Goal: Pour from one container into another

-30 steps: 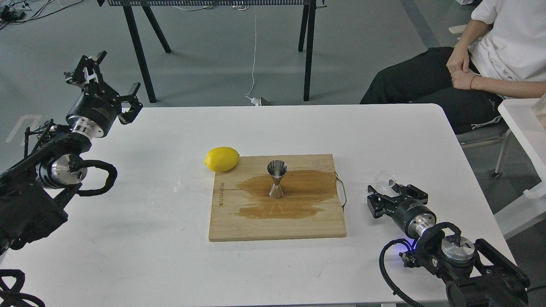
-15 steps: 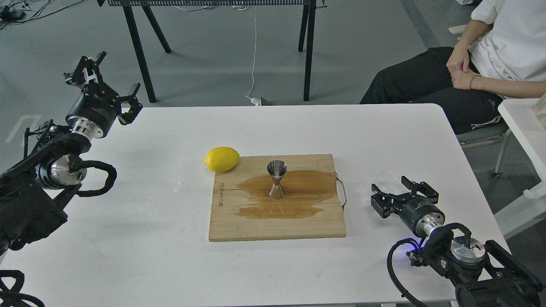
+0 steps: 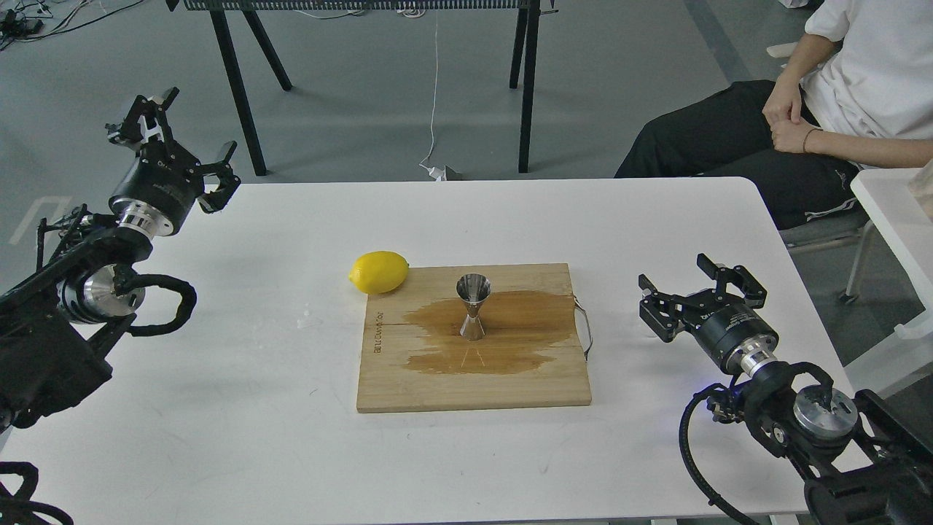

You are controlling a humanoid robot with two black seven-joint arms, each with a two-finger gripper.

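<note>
Bright, even indoor light; sharp picture throughout.

The white rectangular table (image 3: 255, 408) reads almost overexposed, and shadows on it are faint and soft. The small shiny steel hourglass jigger (image 3: 473, 306) shows crisp highlights, and the dark wet patch (image 3: 496, 332) around it on the pale wooden board (image 3: 408, 386) gives a thin streak of glare just below the jigger.

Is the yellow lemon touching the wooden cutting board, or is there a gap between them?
Cannot tell. In the head view the yellow lemon sits on the white table at the wooden cutting board's far left corner, with no plain gap or contact.
</note>
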